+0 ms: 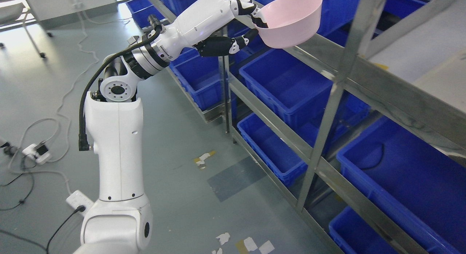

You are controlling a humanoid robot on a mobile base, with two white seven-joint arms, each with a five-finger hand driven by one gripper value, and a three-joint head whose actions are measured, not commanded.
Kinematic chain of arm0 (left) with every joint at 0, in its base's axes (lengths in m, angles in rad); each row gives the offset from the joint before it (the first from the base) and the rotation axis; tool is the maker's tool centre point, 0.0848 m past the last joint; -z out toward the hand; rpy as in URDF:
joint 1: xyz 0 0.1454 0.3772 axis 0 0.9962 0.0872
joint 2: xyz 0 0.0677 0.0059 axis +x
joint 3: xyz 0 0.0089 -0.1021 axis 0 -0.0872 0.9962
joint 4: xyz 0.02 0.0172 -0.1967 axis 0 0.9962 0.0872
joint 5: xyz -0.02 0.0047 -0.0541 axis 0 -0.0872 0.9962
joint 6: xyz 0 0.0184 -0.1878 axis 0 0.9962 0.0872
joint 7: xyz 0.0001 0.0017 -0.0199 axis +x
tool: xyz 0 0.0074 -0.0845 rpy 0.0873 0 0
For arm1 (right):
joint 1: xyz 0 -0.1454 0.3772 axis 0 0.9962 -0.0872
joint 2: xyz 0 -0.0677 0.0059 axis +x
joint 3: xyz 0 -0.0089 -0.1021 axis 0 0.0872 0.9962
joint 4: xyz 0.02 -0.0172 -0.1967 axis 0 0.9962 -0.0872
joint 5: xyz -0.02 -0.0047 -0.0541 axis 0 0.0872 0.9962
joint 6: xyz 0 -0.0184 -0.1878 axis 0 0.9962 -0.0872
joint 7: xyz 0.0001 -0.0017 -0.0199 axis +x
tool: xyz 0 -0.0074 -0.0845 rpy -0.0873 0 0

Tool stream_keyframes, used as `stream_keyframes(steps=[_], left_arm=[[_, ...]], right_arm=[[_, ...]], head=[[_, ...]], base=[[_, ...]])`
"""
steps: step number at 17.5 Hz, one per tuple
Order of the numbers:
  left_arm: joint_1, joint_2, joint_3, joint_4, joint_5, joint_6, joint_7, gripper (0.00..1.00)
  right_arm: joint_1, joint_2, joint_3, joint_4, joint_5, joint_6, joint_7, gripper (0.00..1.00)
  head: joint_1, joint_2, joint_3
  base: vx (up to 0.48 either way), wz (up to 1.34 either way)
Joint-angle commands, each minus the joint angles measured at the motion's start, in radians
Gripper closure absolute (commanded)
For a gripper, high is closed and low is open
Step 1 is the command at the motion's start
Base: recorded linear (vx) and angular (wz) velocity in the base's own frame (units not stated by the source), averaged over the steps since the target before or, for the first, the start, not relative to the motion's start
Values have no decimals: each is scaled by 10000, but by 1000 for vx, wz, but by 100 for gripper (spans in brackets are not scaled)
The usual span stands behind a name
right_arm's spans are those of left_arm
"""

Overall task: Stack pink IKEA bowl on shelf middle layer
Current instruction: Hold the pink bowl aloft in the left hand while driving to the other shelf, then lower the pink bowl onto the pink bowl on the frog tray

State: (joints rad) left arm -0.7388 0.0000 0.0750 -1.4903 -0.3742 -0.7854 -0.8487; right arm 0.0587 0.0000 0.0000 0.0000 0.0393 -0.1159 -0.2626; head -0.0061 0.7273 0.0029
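A pink bowl (291, 19) hangs in the air at the top of the head view, tilted, just above the front rail of the metal shelf (367, 75). My left hand (247, 23) is shut on the bowl's near rim: upper fingers (244, 6) curl over the rim and the thumb (238, 43) presses from below. The white left arm rises from the bottom left and bends toward the shelf. The right arm does not show.
The steel rack runs diagonally from top middle to bottom right, with upright posts (329, 112). Several blue bins (287, 83) sit on its lower levels. Cables and a power strip (78, 201) lie on the grey floor at left, with tape scraps (204, 158).
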Motion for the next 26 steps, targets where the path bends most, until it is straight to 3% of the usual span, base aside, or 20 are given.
stream_keyframes(steps=[1, 7, 10, 19, 23, 26], left_arm=[[-251, 175, -121, 161, 30, 0, -11, 98], [-1386, 175, 569, 1570, -1394, 0, -532, 98], [-1479, 175, 584, 2154, -2789, 0, -563, 98], [-1648, 175, 997, 2110, -5383, 0, -548, 99], [-1571, 246, 1336, 2185, -5600, 0, -441, 99], [-1647, 175, 435, 2584, -5524, 0, -105, 98]], right_arm=[[-4, -174, 31, -175, 6, 8, 3, 0], [-4, -174, 46, -175, 6, 8, 3, 0], [-4, -174, 46, -175, -9, 8, 3, 0], [-4, -174, 31, -175, 6, 8, 3, 0], [-4, -174, 46, -175, 6, 8, 3, 0], [-4, -174, 46, -175, -9, 8, 3, 0]], head=[[0, 0, 0], [0, 0, 0], [0, 0, 0], [0, -3, 0], [0, -3, 0], [0, -3, 0]], base=[[24, -871], [18, -865], [12, -915], [17, -700], [15, -123], [-4, 66]])
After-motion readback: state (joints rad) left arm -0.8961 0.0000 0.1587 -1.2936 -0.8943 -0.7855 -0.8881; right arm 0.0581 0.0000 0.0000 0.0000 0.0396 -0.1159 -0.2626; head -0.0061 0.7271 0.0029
